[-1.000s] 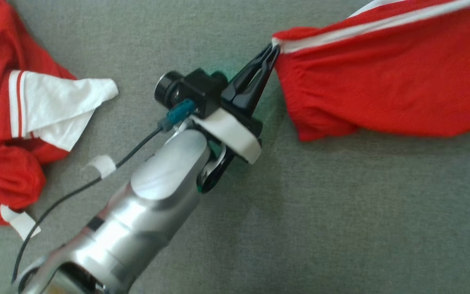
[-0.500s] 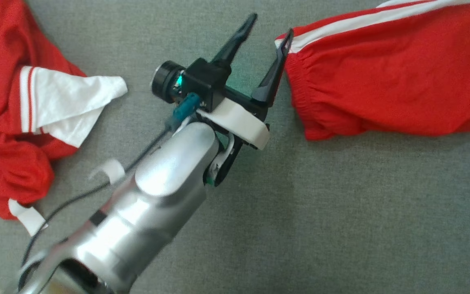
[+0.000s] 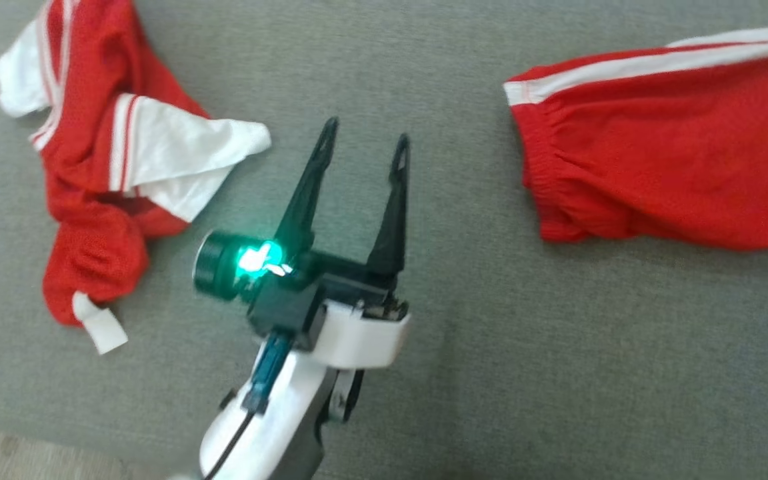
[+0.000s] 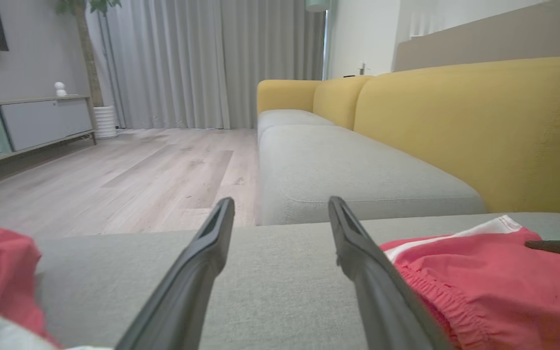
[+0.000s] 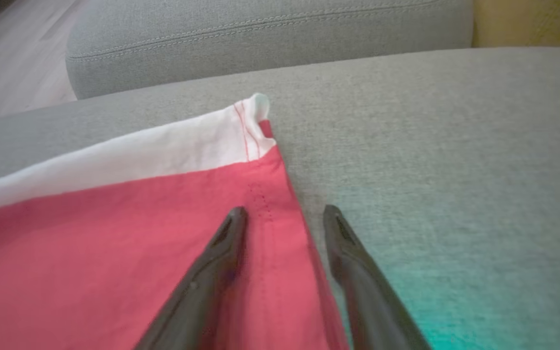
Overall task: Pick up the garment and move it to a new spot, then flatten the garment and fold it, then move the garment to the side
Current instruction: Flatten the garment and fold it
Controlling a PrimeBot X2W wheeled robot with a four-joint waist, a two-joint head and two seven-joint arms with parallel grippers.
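A: Left claw [image 3: 364, 135], state?
B: Spread, nothing between the fingers. It hangs over bare sofa seat [image 3: 524, 373], between the two red pieces and apart from both.
A: Why parked there?
B: My read: the shorts [image 3: 664, 153] are lying at their new spot, so that claw stands clear of the cloth. Flattening and folding are not yet done.
A: Right claw [image 5: 284, 213]?
B: Also spread, pinching nothing. In its wrist view the fingers straddle the side edge of the shorts: one over red cloth, one over grey cushion, short of the hem corner [image 5: 253, 116]. Cannot tell if the tips touch fabric. My guess is it's lined up to take or smooth that edge.
A: Where's the garment exactly?
B: Right part of the seat in the head view, running off the right border. The waistband [image 3: 537, 167] end faces the left claw.
A: Look?
B: Red, thin cloth, with a white stripe [image 3: 624, 72] along the far side. The waistband is gathered and puckered. The rest lies mostly flat with soft wrinkles. The hem is stitched, with red thread lines on the white. It looks limp, and I'd judge it bunches if dragged by one corner.
A: Other red thing?
B: Second garment [image 3: 97, 193], red and white, crumpled at the left of the seat. No claw on it. I'd say it isn't the one being worked.
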